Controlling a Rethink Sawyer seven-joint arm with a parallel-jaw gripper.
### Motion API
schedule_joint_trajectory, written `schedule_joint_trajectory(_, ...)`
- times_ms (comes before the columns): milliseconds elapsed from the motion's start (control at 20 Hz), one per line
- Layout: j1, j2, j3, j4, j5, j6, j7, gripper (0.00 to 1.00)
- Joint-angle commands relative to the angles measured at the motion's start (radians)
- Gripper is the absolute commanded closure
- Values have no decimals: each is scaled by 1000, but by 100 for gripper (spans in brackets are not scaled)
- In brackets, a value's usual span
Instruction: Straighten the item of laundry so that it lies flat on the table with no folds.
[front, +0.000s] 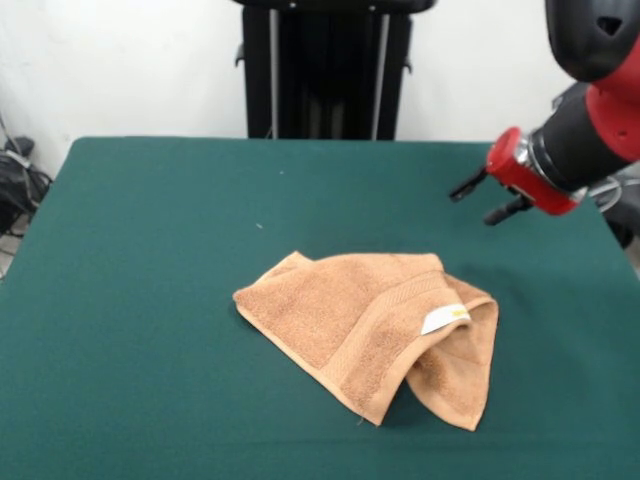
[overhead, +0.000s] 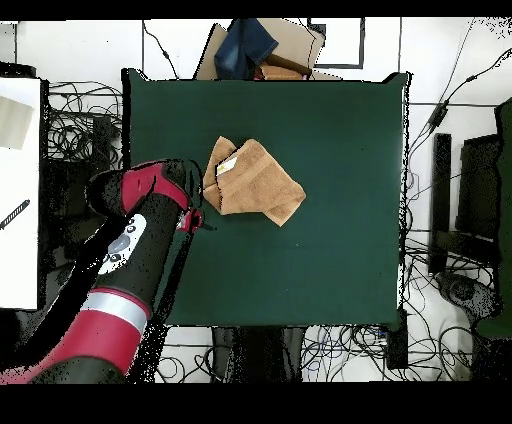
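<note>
The soft, light towel (front: 375, 330) lies folded on the bench (front: 150, 260), beside the pincer (front: 490, 200), which is open and empty. Grab the flap corner by the white tag (front: 445, 318).

One towel (front: 372, 330) lies on the bench, right of centre in the lower half of the front view, and it carries one white tag (front: 445, 318). There is one bench (front: 150, 250), green, filling most of that frame. One arm (front: 590, 110) shows at the upper right, ending in one gripper (front: 478, 200) with two dark fingertips (front: 466, 186).
</note>
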Motion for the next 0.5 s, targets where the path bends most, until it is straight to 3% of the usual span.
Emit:
schedule_joint_trajectory(50, -24, 62, 56, -92, 27, 59, 220, 0)
schedule_joint_trajectory(500, -61, 151, 78, -195, 36, 59, 212, 0)
